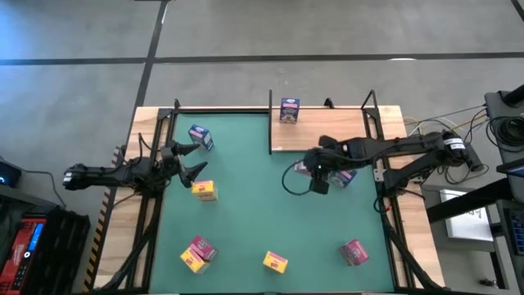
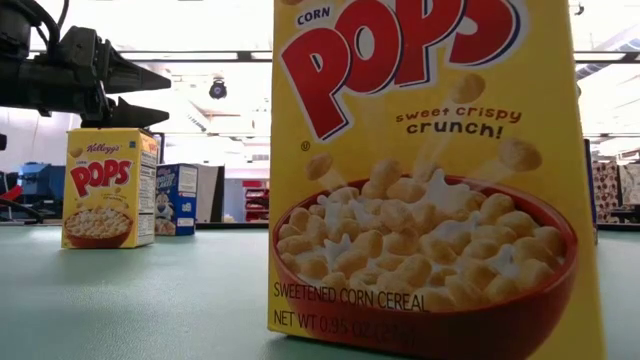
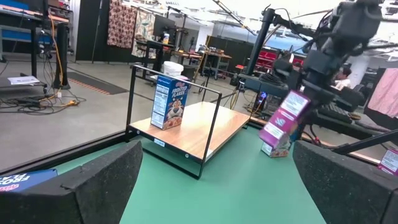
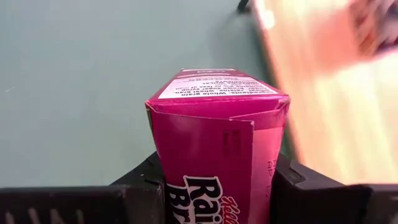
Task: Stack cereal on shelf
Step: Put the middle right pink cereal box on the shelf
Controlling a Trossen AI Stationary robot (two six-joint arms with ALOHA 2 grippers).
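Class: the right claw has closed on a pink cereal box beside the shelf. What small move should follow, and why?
Probably lift and carry it over the shelf. The right claw is shut on the pink cereal box, still off the board, where only a blue Frosted Flakes box stands.

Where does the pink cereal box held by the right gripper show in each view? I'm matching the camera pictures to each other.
High view: pink box in the right gripper, right of centre, just below the shelf.
Low view: not in it.
Left wrist view: upper right, lifted above the mat.
Right wrist view: centre, clamped between the fingers.
Shared landmark: the shelf, with a blue Frosted Flakes box standing on it.
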